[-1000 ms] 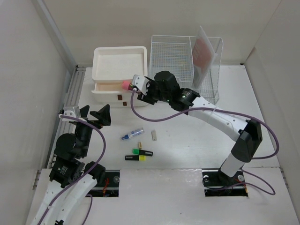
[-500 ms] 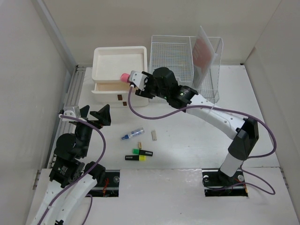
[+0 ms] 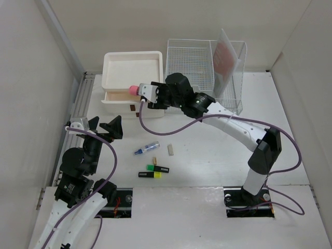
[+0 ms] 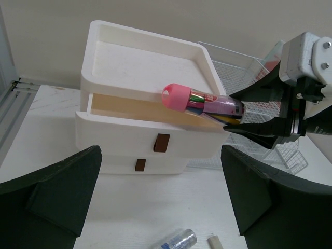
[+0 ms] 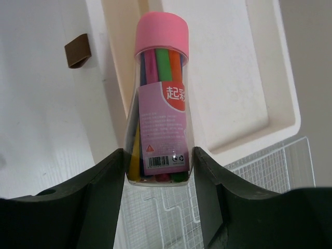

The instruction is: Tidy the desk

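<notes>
Clear plastic marker tube (image 5: 161,104), pink-capped, over the open top drawer (image 4: 129,106)
The right gripper (image 5: 158,162) clamps it; the left gripper (image 4: 161,194) gapes wide; the smooth white drawer box (image 4: 140,62) sits on the matte desk (image 3: 207,155).

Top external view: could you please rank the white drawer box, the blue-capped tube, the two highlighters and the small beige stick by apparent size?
1. white drawer box, by far
2. blue-capped tube, only marginally ahead
3. green highlighter and yellow highlighter: alike, not ranked
4. small beige stick
</notes>
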